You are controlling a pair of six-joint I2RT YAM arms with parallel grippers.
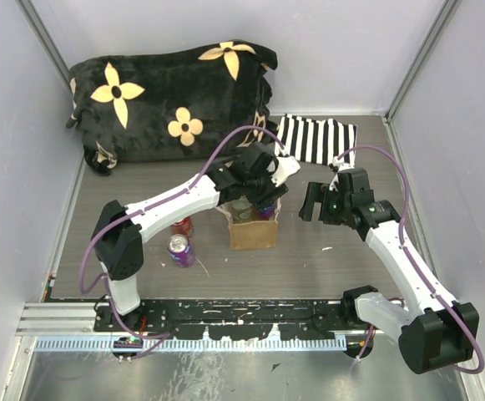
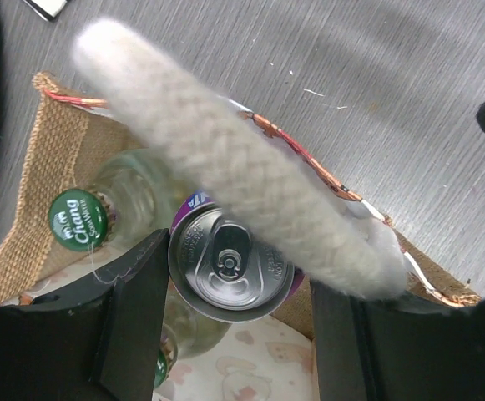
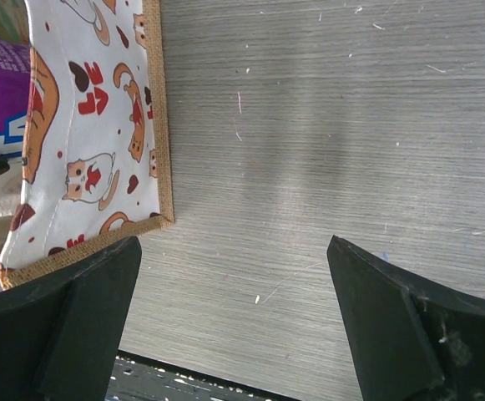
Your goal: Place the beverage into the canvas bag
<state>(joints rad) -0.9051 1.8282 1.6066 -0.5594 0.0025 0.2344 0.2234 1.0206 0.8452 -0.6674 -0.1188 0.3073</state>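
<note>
The canvas bag stands upright mid-table; its burlap rim and cream rope handle fill the left wrist view. A purple beverage can is upright inside the bag, silver top up, beside a green-capped glass bottle. My left gripper hovers over the bag mouth. In the left wrist view it is closed on the can, holding it between its fingers. My right gripper is open and empty just right of the bag. The right wrist view shows the bag's printed right side.
A red can and a purple can stand on the table left of the bag. A black flowered cushion lies at the back left. A black-and-white striped cloth lies at the back right. Walls close in on both sides.
</note>
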